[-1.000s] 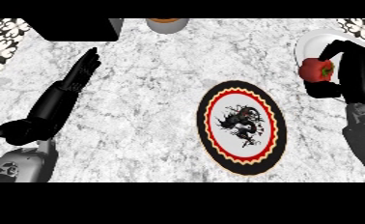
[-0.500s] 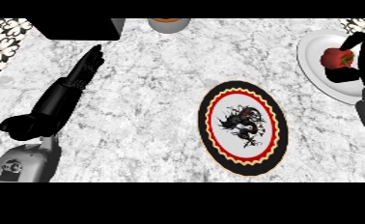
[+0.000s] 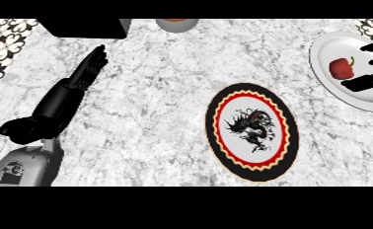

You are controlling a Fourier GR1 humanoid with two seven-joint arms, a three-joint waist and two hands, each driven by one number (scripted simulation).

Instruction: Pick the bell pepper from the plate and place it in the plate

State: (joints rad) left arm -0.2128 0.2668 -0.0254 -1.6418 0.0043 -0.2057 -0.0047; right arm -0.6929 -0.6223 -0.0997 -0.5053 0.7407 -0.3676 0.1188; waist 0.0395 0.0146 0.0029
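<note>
Red bell pepper (image 3: 340, 67) is seen on the white plate (image 3: 328, 45), with black fingers of the right hand (image 3: 362, 83) just beside it, grip unreadable; likely light, smooth, slippery, best taken around its body; left hand (image 3: 86, 73) lies flat, empty.

Veined marble counter (image 3: 160, 99); glossy bell pepper (image 3: 340, 68)

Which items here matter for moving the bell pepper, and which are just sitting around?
Job items: bell pepper; white plate holding it; dragon-patterned plate; right hand; left hand, resting open.
Bystanders: black box; cup at the far edge.
</note>
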